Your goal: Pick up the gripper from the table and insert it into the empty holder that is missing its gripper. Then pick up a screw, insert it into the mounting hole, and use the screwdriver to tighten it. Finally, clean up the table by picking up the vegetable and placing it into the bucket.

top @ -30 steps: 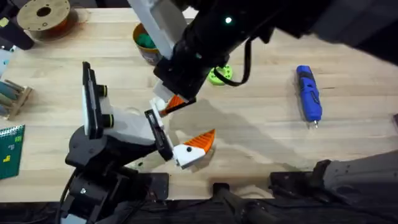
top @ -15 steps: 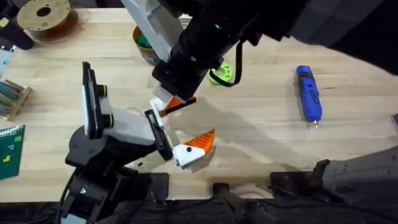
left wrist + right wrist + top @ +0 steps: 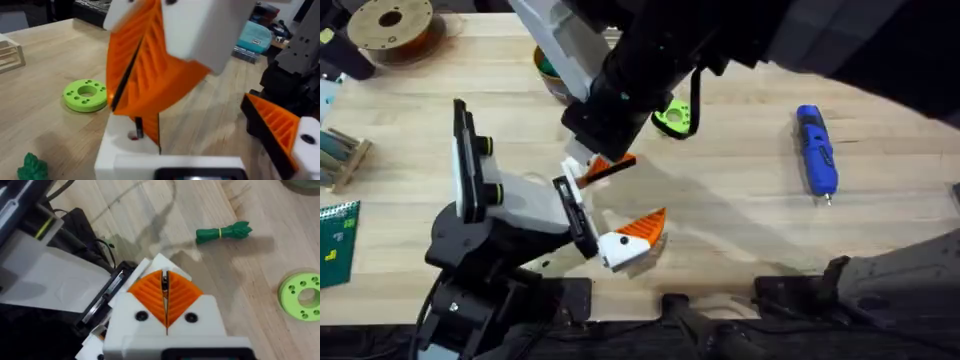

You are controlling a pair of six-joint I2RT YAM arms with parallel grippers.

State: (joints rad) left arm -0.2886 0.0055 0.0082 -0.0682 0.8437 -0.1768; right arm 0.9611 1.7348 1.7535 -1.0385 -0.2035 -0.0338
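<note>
The right gripper (image 3: 598,165) reaches across from the far side and hangs over the left arm's tool, its orange ribbed pads (image 3: 182,296) pressed together; a narrow strip of the gripper (image 3: 151,127) sticks out below them, so the right tool is clamped on that orange piece; its lower edge meets the top of the holder (image 3: 122,150), the bare white block, close beside a small hole in that block, though whether the piece is seated cannot be told; the left gripper (image 3: 605,215) is held well above the table (image 3: 740,200) with its jaws spread and nothing between them, one side being the bare holder and the other already wearing an orange wedge (image 3: 642,228); the vegetable (image 3: 222,232) lies flat on the wood near the green disc (image 3: 301,296), apart from it and outside the bucket (image 3: 548,75); the bucket stands at the far side of the table, partly under the right arm, with something green inside; the screwdriver (image 3: 816,150) lies well off to the right, bit toward the near edge, touched by neither arm; a brown spool (image 3: 390,25) sits in the far left corner
</note>
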